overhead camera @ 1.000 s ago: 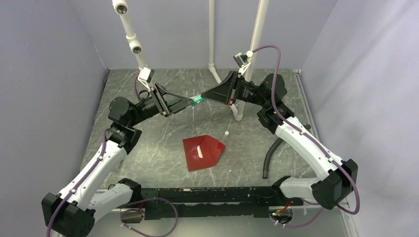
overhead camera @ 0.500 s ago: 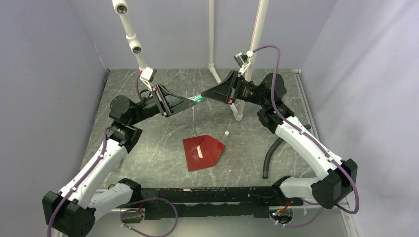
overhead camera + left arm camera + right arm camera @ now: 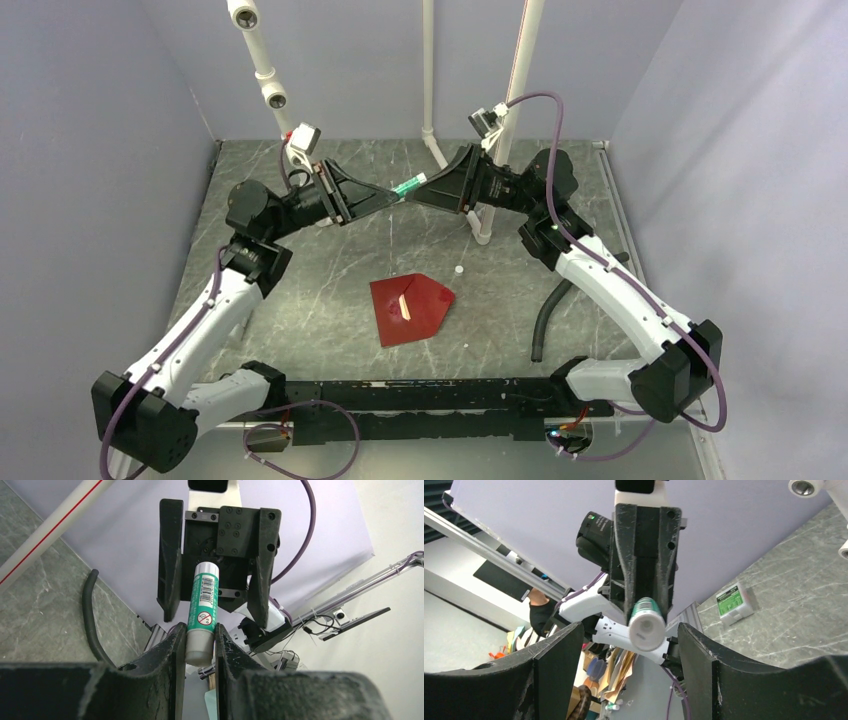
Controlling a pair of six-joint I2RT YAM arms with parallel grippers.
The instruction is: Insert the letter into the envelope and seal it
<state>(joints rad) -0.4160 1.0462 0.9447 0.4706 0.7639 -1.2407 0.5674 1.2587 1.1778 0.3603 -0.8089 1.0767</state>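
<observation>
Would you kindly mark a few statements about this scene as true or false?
1. The left claw grips the glue stick. True.
2. The right claw is clamped on the glue stick. False: its jaws stand wide, clear of the stick.
3. The dark red envelope lies flat on the table. True.
4. In the top view, the black hose lies left of the envelope. False: it lies to the right.
</observation>
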